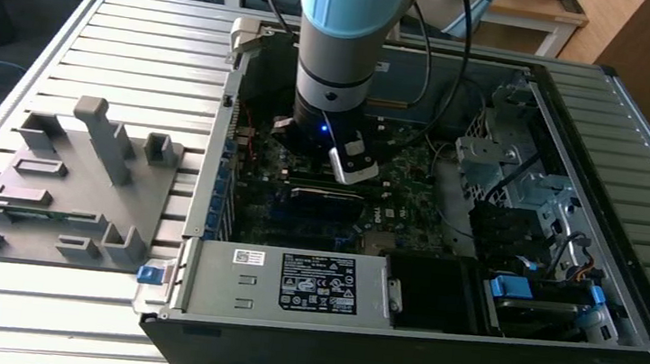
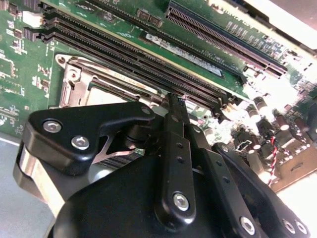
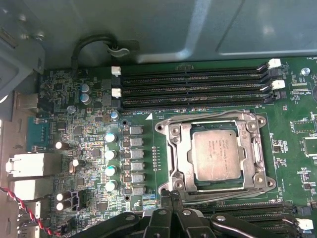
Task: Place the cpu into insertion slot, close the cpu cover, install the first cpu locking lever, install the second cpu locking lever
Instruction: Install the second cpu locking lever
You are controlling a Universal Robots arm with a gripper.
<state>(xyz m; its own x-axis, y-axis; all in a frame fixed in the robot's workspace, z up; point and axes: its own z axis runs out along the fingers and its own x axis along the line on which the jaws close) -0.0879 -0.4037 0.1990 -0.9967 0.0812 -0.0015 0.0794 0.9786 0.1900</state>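
Note:
In the first wrist view the cpu, a square chip with a silvery-grey face, lies flat in the socket on the green motherboard. The silvery cpu cover lies down around it, framing the chip and hiding the insertion slot beneath. A thin wire locking lever runs along one edge of the cover. My gripper sits just off the socket's edge, black fingers pressed together with nothing seen between them. The second wrist view shows the fingertips right beside the cover. In the exterior view the gripper is down inside the computer case.
Long black memory slots run beside the socket. Capacitors and rear connectors stand close by. The case walls, a drive cage and the power supply ring the board. A grey fixture sits on the table outside.

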